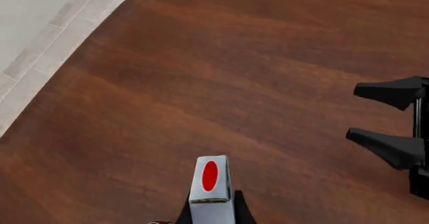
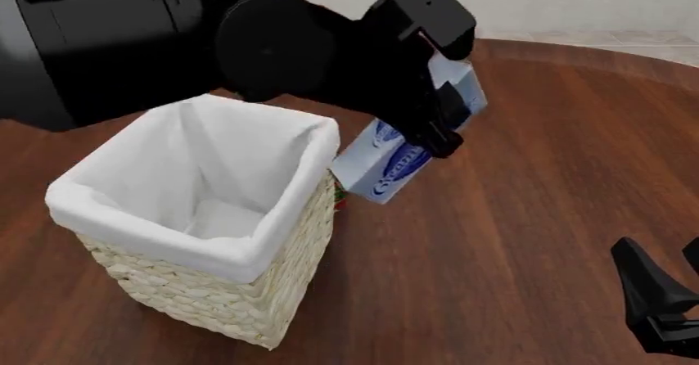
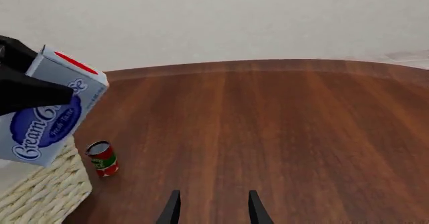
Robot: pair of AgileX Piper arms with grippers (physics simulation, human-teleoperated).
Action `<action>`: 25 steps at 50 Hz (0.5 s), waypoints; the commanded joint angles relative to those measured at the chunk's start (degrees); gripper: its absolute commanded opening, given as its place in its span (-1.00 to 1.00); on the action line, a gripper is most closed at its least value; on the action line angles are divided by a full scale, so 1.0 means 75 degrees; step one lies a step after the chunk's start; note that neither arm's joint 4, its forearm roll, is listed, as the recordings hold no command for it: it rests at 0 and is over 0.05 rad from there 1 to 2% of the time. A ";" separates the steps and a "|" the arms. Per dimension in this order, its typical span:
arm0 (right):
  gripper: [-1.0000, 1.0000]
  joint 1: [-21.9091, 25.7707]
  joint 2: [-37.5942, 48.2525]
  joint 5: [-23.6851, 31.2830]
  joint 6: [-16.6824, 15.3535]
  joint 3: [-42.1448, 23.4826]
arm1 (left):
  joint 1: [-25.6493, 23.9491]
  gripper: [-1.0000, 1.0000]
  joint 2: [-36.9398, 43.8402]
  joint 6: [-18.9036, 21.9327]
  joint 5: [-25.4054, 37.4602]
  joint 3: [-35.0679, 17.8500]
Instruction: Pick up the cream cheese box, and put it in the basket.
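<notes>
The cream cheese box (image 2: pixel 395 162), pale blue-white with a dark blue script logo, hangs tilted in the air just beyond the basket's far right corner. My left gripper (image 2: pixel 443 118) is shut on its upper end. In the left wrist view the box's red-marked end face (image 1: pixel 210 180) sticks out between the fingers of that gripper (image 1: pixel 212 210). The wicker basket (image 2: pixel 208 295) with its white liner stands at the left of the table, and its inside is bare cloth. My right gripper (image 3: pixel 211 209) hovers open at the near right (image 2: pixel 660 295), holding nothing.
A small red-green can (image 3: pixel 102 158) stands upright on the wooden table beside the basket corner (image 3: pixel 37 196), under the held box (image 3: pixel 50 116). The right gripper (image 1: pixel 389 126) also shows in the left wrist view. The table edge (image 1: pixel 60 43) runs near a pale floor.
</notes>
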 commanded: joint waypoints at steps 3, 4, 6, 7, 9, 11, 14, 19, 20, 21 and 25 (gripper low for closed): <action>1.00 0.0016 0.0000 0.0027 -0.0106 0.0000 | 0.1177 -1.00 -0.0960 -0.0275 -0.1047 -0.0046; 1.00 0.0013 0.0000 0.0024 -0.0099 0.0000 | 0.1335 -1.00 -0.1055 -0.0335 -0.1187 -0.0028; 1.00 0.0007 0.0000 0.0025 -0.0089 0.0000 | 0.1624 -1.00 -0.1243 -0.0491 -0.1411 -0.0043; 1.00 0.0004 0.0000 0.0032 -0.0102 0.0000 | 0.1717 -1.00 -0.1340 -0.0431 -0.1541 0.0016; 1.00 0.0011 0.0000 0.0050 -0.0115 0.0000 | 0.1958 -1.00 -0.1532 -0.0669 -0.1699 0.0009; 1.00 0.0033 0.0000 0.0058 -0.0135 0.0000 | 0.2062 -1.00 -0.1721 -0.0638 -0.1863 0.0111; 1.00 0.0047 0.0001 0.0058 -0.0199 0.0000 | 0.2607 -1.00 -0.2079 -0.0805 -0.2325 0.0418; 1.00 0.0045 0.0001 0.0057 -0.0219 0.0000 | 0.3023 -1.00 -0.2392 -0.1011 -0.2793 0.0847; 1.00 0.0047 0.0001 0.0062 -0.0234 0.0000 | 0.3095 -1.00 -0.2595 -0.1089 -0.2994 0.1114; 1.00 0.0047 0.0001 0.0062 -0.0234 0.0000 | 0.3095 -1.00 -0.2598 -0.1089 -0.2998 0.1121; 1.00 0.0058 0.0001 0.0085 -0.0249 0.0000 | 0.3608 -1.00 -0.2901 -0.1052 -0.3480 0.1644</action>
